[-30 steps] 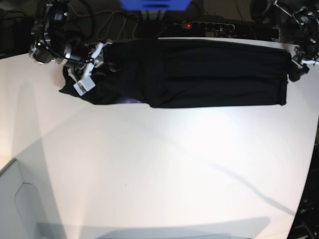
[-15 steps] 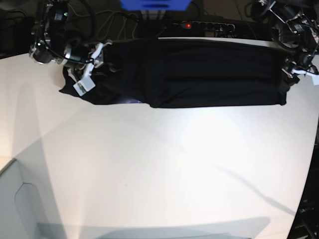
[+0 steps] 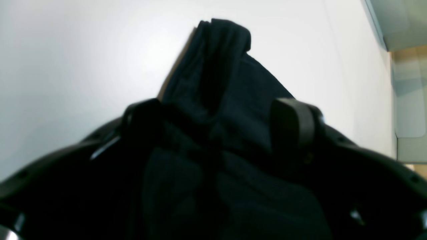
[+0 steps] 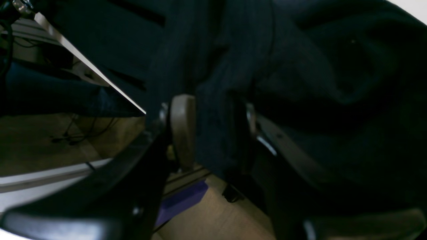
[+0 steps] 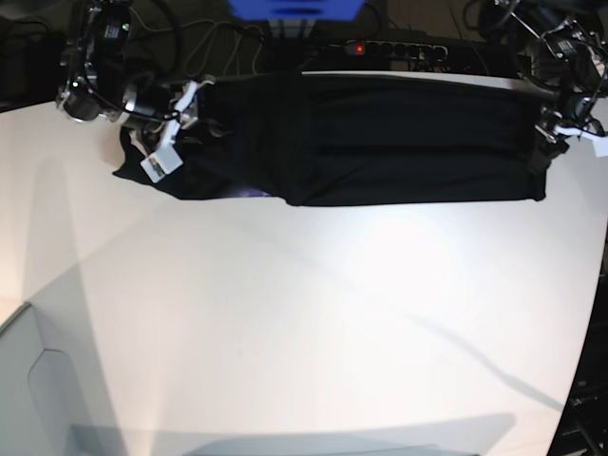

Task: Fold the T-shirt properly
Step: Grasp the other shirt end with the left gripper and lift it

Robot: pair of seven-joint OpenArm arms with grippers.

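A: White table (image 5: pixel 313 323) fills most of the base view, with dark cables and a power strip (image 5: pixel 394 47) behind its far edge. Where is the T-shirt?

B: The T-shirt (image 5: pixel 380 138) lies along the top of the frame as 1 long black band. Its long axis runs left to right, close to the far edge of the table. The lower part of the frame has only bare table.

A: And the 2 arms?

B: Each one is at 1 end of the band. The right gripper (image 5: pixel 176 119) is at the upper left of the frame, over the bunched end. In the right wrist view its fingers (image 4: pixel 181 130) stand part open with the black cloth beyond them, so I judge it is not holding the T-shirt.

A: The other end?

B: The left gripper (image 5: pixel 560 128) is at the upper right, touching the short end of the band. In the left wrist view the cloth passes between its pads (image 3: pixel 292 125), which stand rather apart, and a folded corner stands out beyond them. If the pads press the cloth or only stand around it, I cannot tell.

A: So what does the next move depend on?

B: I think on the axis. Both ends are in reach of the fingers, so the band can be lifted or folded along its length.
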